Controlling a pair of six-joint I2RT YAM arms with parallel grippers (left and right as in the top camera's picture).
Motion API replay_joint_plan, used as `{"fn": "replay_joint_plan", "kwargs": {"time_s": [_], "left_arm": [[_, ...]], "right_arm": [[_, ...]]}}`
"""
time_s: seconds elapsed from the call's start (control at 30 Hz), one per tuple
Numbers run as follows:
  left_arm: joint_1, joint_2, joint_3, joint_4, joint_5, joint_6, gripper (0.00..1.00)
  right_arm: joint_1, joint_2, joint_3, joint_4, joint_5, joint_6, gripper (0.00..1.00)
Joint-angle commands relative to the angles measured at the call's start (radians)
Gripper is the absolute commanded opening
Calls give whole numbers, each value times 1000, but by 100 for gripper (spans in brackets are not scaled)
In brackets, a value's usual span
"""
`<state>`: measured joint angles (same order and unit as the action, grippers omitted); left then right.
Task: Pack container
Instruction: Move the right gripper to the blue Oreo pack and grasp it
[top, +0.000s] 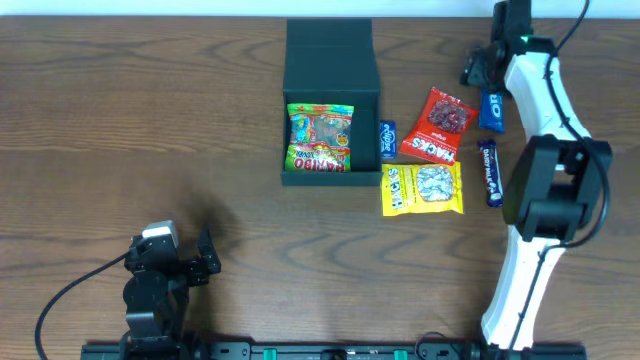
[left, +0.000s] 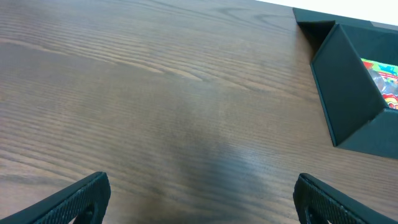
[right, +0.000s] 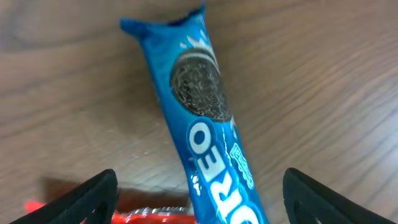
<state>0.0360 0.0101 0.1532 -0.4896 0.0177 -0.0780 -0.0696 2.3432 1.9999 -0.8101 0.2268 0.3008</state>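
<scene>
the right arm rises nearest the overhead camera, its white links covering part of the worktop and one edge of the oreo packet. the right gripper hangs over that packet with its fingers spread wide on either side, gripping nothing; only the finger tips show, and the packet's lower end is cut off in the wrist view. the left gripper is also wide open and empty, low over bare wood near the front left. the container sits at the middle back, lid flap open, with a haribo bag inside; the left wrist view crops it at the right edge. right of it lie a yellow packet and a red packet. a dairy milk bar lies in full view just left of the arm. a small blue packet lies just beside the container wall, its label too small to read.
</scene>
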Motion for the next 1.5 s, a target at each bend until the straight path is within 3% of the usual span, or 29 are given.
{"fn": "replay_joint_plan", "kwargs": {"time_s": [0.0,0.33,1.13,1.3,1.47], "left_arm": [[3,-6,-17,0,-19,8,95],[3,-6,-17,0,-19,8,95],[3,-6,-17,0,-19,8,95],[3,-6,-17,0,-19,8,95],[3,-6,-17,0,-19,8,95]], "right_arm": [[-12,33,-8,9,1,-18,82],[-35,87,-8,52,-21,-18,69],[-73,122,-8,111,-166,-74,64],[-73,122,-8,110,-172,-74,32],[-73,119,-6,107,-226,-74,29]]}}
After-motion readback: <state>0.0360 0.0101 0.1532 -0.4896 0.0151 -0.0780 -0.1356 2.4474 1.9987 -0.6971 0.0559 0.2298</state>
